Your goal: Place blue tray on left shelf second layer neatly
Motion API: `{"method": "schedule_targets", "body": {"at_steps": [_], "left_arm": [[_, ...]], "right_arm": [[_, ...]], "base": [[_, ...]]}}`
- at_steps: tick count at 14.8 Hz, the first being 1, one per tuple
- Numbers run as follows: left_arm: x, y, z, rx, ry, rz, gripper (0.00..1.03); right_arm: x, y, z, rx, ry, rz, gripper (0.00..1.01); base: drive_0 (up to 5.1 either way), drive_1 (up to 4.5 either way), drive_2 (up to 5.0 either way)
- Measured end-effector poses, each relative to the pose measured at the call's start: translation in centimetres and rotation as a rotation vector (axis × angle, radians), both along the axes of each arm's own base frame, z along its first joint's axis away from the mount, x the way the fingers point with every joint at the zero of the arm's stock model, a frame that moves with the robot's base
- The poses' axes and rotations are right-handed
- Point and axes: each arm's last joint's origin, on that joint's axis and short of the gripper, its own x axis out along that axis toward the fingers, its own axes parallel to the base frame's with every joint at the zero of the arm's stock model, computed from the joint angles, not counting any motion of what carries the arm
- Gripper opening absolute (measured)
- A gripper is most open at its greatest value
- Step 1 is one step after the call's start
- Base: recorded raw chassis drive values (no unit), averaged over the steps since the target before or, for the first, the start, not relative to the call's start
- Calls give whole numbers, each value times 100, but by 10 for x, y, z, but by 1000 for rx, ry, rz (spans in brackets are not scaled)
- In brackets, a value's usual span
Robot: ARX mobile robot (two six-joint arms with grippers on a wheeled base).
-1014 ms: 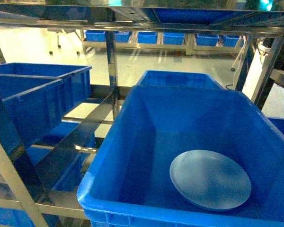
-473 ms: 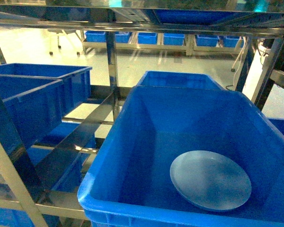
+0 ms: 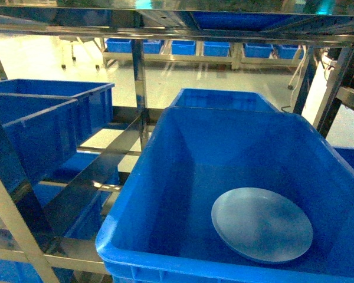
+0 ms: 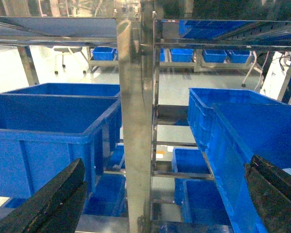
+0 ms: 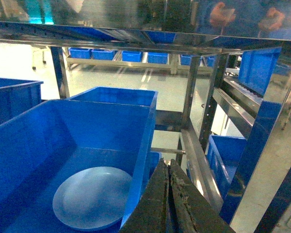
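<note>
The big blue crate (image 3: pixel 236 194) runs off the bottom and right edges of the head view, and the pale round dish inside it shows whole. In the left wrist view, only the two dark fingertips (image 4: pixel 48 204) of the left claw (image 4: pixel 160 199) show, cut by the bottom corners. The right claw (image 5: pixel 170 204) is also cropped at the bottom edge, its tips pressed together beside that crate.

A pale, glossy round dish with a low raised rim lies flat on the floor of the blue tray, the big blue crate (image 3: pixel 165 194), toward its near right corner. The left shelf second layer (image 3: pixel 97 171), shiny steel crossbars, runs left of that crate.
</note>
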Motion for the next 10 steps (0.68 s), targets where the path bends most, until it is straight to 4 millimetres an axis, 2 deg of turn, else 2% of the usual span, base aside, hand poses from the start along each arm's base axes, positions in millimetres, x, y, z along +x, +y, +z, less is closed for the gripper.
{"method": "schedule_targets", "body": {"at_steps": [6,7,10], "left_arm": [[0,0,0,0,0,0,98],[0,0,0,0,0,0,98],[0,0,0,0,0,0,98]], "right_arm": [[0,0,0,5,0,0,2],[0,0,0,5,0,0,6],[0,0,0,5,0,0,43]], "base": [[0,0,0],[0,0,0],[0,0,0]]}}
